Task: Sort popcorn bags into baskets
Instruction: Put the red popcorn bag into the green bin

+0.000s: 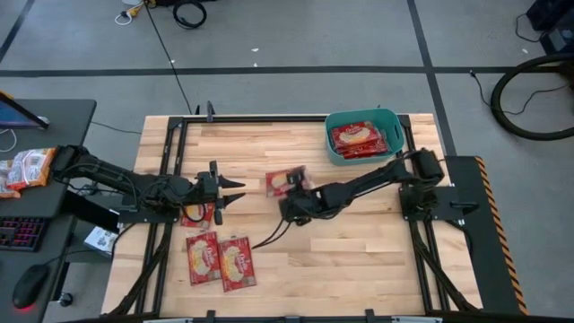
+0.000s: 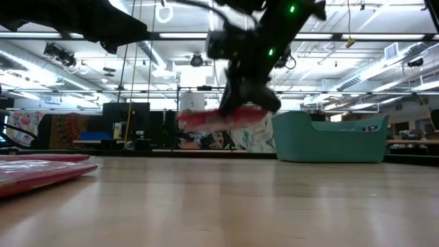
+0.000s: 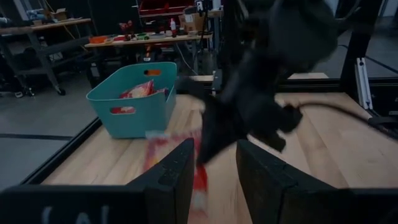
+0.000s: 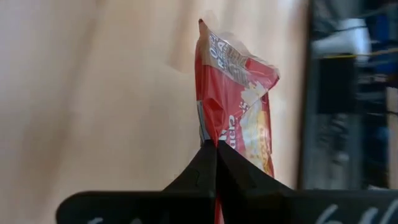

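Observation:
My right gripper point(image 1: 289, 196) hangs over the middle of the table, shut on one red popcorn bag point(image 1: 287, 180), which shows lifted in the low view point(image 2: 218, 118). The teal basket point(image 1: 363, 136) stands at the far right and has red bags point(image 1: 358, 137) lying inside. Two more bags point(image 1: 204, 257) point(image 1: 238, 263) lie flat near the table's near left edge. A third point(image 1: 195, 215) lies partly under my left arm. My left gripper point(image 1: 235, 194) is open, left of the held bag, and touches nothing. My right gripper pinches the popcorn bag between its two fingers at one end point(image 4: 225, 134), and the rest of the bag sticks out past the fingertips. The fingers come slanting down from the table's right. The bag is lifted clear of the table point(image 2: 218, 118), roughly level and slightly crumpled.
Black metal frame rails point(image 1: 170, 152) run along the table's left, right and far sides. An orange-and-white snack bag point(image 1: 27, 169) lies on the desk to the left, off the table. Bare wood lies between the held bag and the basket, and across the near right part.

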Available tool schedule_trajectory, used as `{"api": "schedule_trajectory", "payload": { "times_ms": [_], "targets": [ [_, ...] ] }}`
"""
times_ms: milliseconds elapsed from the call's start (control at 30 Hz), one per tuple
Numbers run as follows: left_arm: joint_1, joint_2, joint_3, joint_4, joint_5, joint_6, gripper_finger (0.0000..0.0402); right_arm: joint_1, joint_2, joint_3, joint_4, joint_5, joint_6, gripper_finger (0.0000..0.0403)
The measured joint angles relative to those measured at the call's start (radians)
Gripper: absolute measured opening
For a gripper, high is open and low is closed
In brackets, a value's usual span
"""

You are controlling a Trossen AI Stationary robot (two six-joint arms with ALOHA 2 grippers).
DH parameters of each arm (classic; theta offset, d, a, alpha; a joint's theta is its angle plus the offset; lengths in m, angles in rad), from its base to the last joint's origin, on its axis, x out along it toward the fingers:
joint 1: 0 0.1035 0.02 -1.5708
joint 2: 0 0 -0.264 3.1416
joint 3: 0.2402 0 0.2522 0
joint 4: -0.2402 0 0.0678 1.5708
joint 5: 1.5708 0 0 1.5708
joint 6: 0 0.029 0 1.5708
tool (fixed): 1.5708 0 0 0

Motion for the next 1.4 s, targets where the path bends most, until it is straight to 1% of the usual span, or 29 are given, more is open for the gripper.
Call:
{"api": "schedule_trajectory", "payload": {
  "times_ms": [167, 267, 367, 500, 600, 667, 767, 867, 1067, 1167, 1233, 1300, 1400],
  "targets": [
    [0.0, 0.0, 0.0, 0.0, 0.0, 0.0, 0.0126, 0.002, -0.092, 0.002, -0.123, 0.146, 0.007, 0.0004],
    [0.0, 0.0, 0.0, 0.0, 0.0, 0.0, 0.0126, 0.0, -0.15, 0.002, -0.213, 0.247, 0.058, 0.0004],
    [0.0, 0.0, 0.0, 0.0, 0.0, 0.0, 0.0126, -0.001, -0.199, 0.002, -0.323, 0.323, 0.126, 0.0004],
    [0.0, 0.0, 0.0, 0.0, 0.0, 0.0, 0.0126, -0.016, -0.262, -0.01, -0.537, 0.386, 0.245, 0.0004],
    [0.0, 0.0, 0.0, 0.0, 0.0, 0.0, 0.0126, -0.042, -0.334, -0.07, -0.665, 0.42, 0.354, 0.0004],
    [0.0, 0.0, 0.0, 0.0, 0.0, 0.0, 0.0126, -0.063, -0.396, -0.129, -0.703, 0.422, 0.41, 0.0004],
    [0.0, 0.0, 0.0, 0.0, 0.0, 0.0, 0.0126, -0.092, -0.503, -0.245, -0.666, 0.397, 0.386, 0.0004],
    [0.0, 0.0, 0.0, 0.004, 0.0, 0.0, 0.0126, -0.133, -0.606, -0.365, -0.573, 0.343, 0.289, 0.0004],
    [0.001, 0.0, 0.0, 0.014, 0.0, 0.0, 0.0126, -0.279, -0.767, -0.57, -0.313, 0.114, -0.057, 0.0005],
    [0.001, 0.0, 0.0, 0.014, 0.0, 0.0, 0.0126, -0.361, -0.804, -0.64, -0.186, 0.028, -0.234, 0.0007],
    [0.001, 0.0, 0.0, 0.014, 0.0, 0.0, 0.0126, -0.411, -0.81, -0.673, -0.097, 0.01, -0.323, 0.0011],
    [0.001, 0.0, 0.0, 0.014, 0.0, 0.0, 0.0126, -0.459, -0.808, -0.686, -0.024, 0.01, -0.374, 0.0018],
    [0.001, 0.0, 0.0, 0.013, 0.0, 0.0, 0.0126, -0.519, -0.805, -0.687, 0.015, -0.011, -0.402, 0.0033]
  ]
}}
